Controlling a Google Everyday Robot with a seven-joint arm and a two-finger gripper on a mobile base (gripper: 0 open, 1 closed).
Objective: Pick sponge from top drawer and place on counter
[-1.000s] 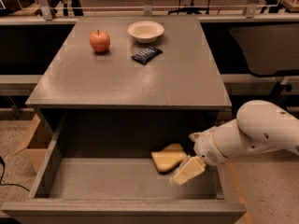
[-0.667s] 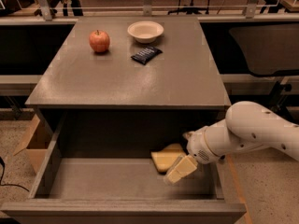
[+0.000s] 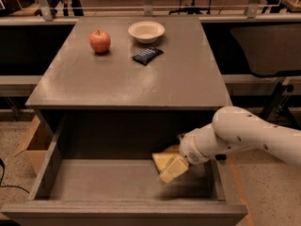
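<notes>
While the top drawer (image 3: 108,182) is standing wide open nearest the camera, the pincer (image 3: 170,171) is hanging low inside its right rear part, at the end of a white arm (image 3: 244,135) coming in from the right; it is wide open. Right behind it the sponge (image 3: 162,158) is lying on the drawer floor, its long axis running roughly left to right, its right end slanting slightly backward and hiding behind the pincer. It is showing as a pale-yellow soft pad with a curved edge. Beyond, the table (image 3: 131,86) is carrying a dark snack packet (image 3: 147,55), a red apple (image 3: 100,41) and a cream bowl (image 3: 146,31).
</notes>
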